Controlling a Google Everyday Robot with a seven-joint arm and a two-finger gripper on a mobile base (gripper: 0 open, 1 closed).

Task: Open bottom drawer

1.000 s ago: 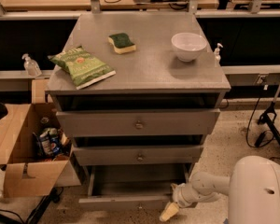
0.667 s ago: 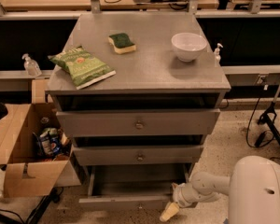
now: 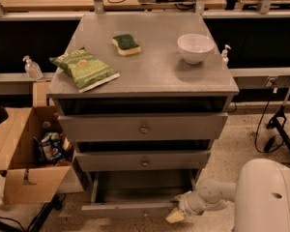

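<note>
The bottom drawer [image 3: 135,208] of the grey cabinet is pulled out toward me, its plain grey inside [image 3: 140,187] showing. Its narrow front panel runs along the lower edge, and its knob is barely visible. My gripper [image 3: 176,215] is low at the drawer's front right corner, on the end of my white arm [image 3: 208,195] that reaches in from the right. Its yellowish fingertips sit against the front panel's right end. The middle drawer [image 3: 145,162] and top drawer [image 3: 144,128] above are pushed in, each with a small round knob.
On the cabinet top lie a green chip bag [image 3: 84,69], a green-and-yellow sponge [image 3: 125,44] and a white bowl [image 3: 195,47]. An open cardboard box [image 3: 24,153] with items stands at the left. My white base [image 3: 268,197] fills the lower right. Cables lie on the floor at right.
</note>
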